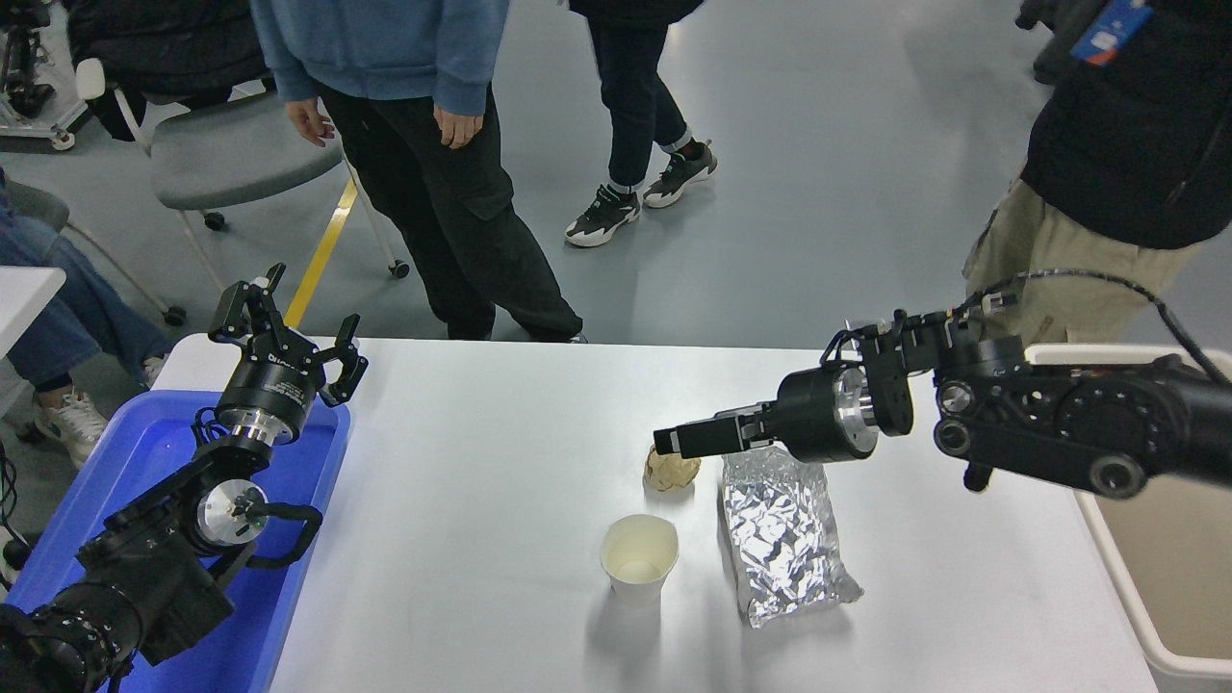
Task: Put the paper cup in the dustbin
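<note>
At the far left, a blue tray (289, 577) sits on the white surface (481, 462), and the left arm is parked over it with its left pincer (289, 332) raised and its fingers spread apart, holding nothing. Toward the middle, the paper cup (639, 558) stands upright on the surface, mouth up, cream inside showing, touched by nothing. Just behind it lies a crumpled brown paper ball (672, 472), and beside both, to the right, a silver foil bag (782, 534) lies flat. The right arm reaches in from the right edge, its right pincer (666, 441) hovering above the brown ball with fingers drawn together, gripping nothing that shows. At the far right edge stands the dustbin (1121, 587), beige, well apart from the cup. People stand beyond the surface's far side.
</note>
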Controlling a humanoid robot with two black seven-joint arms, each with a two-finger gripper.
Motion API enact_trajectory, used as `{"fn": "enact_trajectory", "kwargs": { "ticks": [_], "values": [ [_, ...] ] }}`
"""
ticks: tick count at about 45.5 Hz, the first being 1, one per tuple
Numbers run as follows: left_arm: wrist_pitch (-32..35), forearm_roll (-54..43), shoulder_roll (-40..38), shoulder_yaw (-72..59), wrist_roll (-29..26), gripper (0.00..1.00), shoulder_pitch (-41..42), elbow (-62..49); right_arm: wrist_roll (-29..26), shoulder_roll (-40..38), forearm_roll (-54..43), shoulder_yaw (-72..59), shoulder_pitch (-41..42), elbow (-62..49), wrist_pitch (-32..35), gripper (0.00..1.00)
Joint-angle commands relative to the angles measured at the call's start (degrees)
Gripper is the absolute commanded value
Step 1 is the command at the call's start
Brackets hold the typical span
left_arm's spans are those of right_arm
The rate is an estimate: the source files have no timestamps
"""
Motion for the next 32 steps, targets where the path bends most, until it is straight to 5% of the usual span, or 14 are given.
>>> {"fn": "enact_trajectory", "kwargs": {
  "ticks": [1, 32],
  "values": [
    [0.00, 0.00, -0.02, 0.01, 0.00, 1.00, 0.00, -0.01, 0.12, 8.32, -3.65, -7.18, 1.35, -6.30, 0.85, 0.99],
    [0.00, 0.00, -0.02, 0.01, 0.00, 1.00, 0.00, -0.01, 0.56, 16.68, -10.07, -11.58, -3.66, -14.91, 0.32, 0.99]
  ]
}}
